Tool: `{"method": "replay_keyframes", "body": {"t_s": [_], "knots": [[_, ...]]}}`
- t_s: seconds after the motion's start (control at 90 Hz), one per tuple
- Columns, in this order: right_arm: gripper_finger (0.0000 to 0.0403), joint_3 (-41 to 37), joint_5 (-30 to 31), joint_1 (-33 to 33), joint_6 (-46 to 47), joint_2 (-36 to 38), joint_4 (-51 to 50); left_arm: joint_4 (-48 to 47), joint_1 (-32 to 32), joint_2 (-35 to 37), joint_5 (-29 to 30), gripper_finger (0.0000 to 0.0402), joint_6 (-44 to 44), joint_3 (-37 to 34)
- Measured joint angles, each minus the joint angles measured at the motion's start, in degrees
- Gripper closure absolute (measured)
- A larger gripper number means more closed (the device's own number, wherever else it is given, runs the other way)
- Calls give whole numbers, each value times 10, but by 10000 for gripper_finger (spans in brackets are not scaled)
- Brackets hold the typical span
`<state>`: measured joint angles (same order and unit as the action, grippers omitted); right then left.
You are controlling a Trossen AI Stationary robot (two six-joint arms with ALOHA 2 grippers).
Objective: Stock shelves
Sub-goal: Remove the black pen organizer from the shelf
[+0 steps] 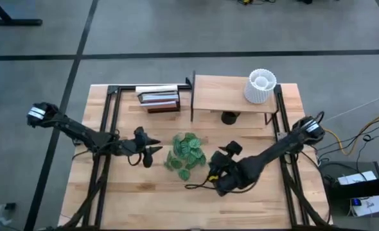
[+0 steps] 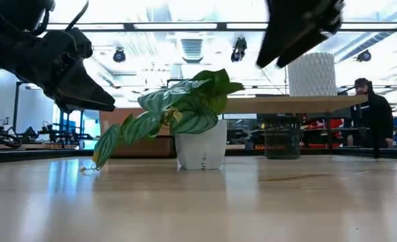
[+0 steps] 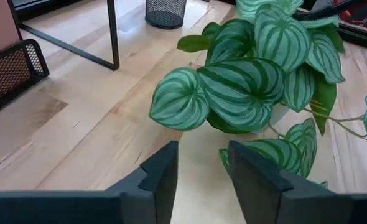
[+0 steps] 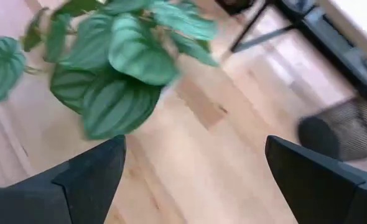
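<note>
The shelves (image 1: 231, 94), a pale board on a thin black frame, stand at the table's far right. A white ribbed vase (image 1: 261, 86) stands on the board. A potted plant with striped green leaves (image 1: 186, 154) stands in its white pot (image 2: 200, 151) on the table's middle. My left gripper (image 1: 156, 147) hovers just left of the plant, open by a narrow gap (image 3: 203, 177), and points at the leaves. My right gripper (image 1: 218, 162) hovers to the right of the plant, wide open (image 4: 193, 180), with nothing between its fingers.
A black mesh cup (image 1: 229, 117) stands on the table under the shelf board. A dark mesh book rack (image 1: 158, 97) with books stands left of the shelves. A person (image 2: 373, 117) stands in the room behind. Bare tabletop (image 1: 176, 205) lies along the near edge.
</note>
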<state>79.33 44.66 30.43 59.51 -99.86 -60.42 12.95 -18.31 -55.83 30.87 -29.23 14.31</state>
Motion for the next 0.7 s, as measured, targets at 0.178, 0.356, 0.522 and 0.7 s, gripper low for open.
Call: {"method": "replay_keyframes", "body": {"t_s": [0.178,0.356,0.522,0.7], "knots": [[38,0,4,27,51,23,-95,1,0,0,0,277,0,0],[38,0,4,46,112,32,-170,3,0,0,0,286,0,0],[39,-10,21,55,130,30,-183,4,0,0,0,295,0,0],[39,-40,38,57,158,20,-181,4,0,0,0,299,0,0]]}}
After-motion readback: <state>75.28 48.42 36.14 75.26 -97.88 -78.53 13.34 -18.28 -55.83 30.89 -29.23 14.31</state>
